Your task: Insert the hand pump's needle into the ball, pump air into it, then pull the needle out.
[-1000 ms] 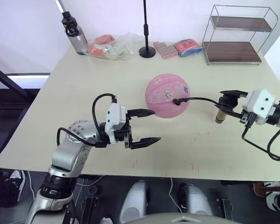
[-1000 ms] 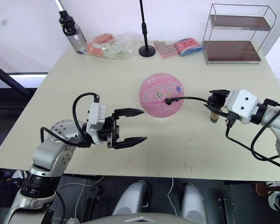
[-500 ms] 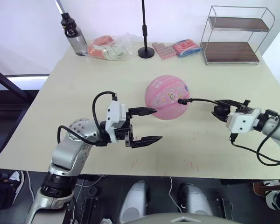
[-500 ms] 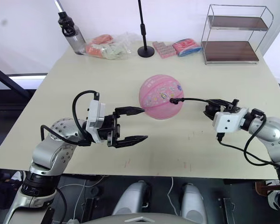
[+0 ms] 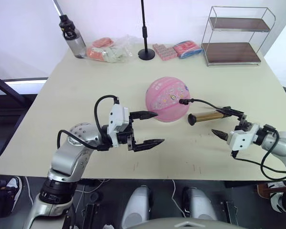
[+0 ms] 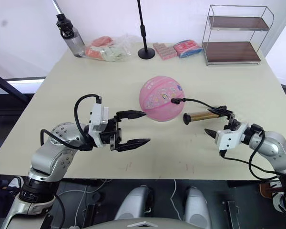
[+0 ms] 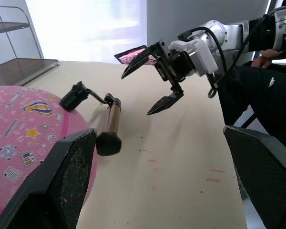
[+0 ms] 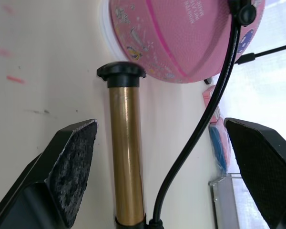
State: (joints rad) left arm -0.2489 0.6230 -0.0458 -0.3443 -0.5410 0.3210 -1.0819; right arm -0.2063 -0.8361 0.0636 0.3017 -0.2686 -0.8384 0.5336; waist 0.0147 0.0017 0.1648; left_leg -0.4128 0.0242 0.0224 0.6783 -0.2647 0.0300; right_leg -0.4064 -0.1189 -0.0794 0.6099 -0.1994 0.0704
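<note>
The pink ball [image 5: 166,99] rests mid-table. The black fitting of the needle [image 5: 181,101] sits against the ball's right side; the pin itself is hidden. A thin black hose [image 5: 207,103] arcs from it to the hand pump [image 5: 207,116], whose gold barrel lies flat on the table just right of the ball. My right gripper [image 5: 224,124] hovers open just in front of the pump's handle end, holding nothing. My left gripper [image 5: 156,128] stands open at the ball's front left, upper finger almost touching it. The right wrist view shows the barrel [image 8: 126,152] and ball [image 8: 181,33] close up.
Along the far edge stand a dark bottle [image 5: 71,38], a bag of snacks [image 5: 109,50], a black stand [image 5: 145,51], pink packets [image 5: 181,49] and a wire shelf [image 5: 233,43]. A person's dark trousers [image 7: 262,109] show beyond the table's right edge.
My right gripper tipped the pump from upright down onto the table, let go of it and drew back towards the front edge. The left gripper has held still.
</note>
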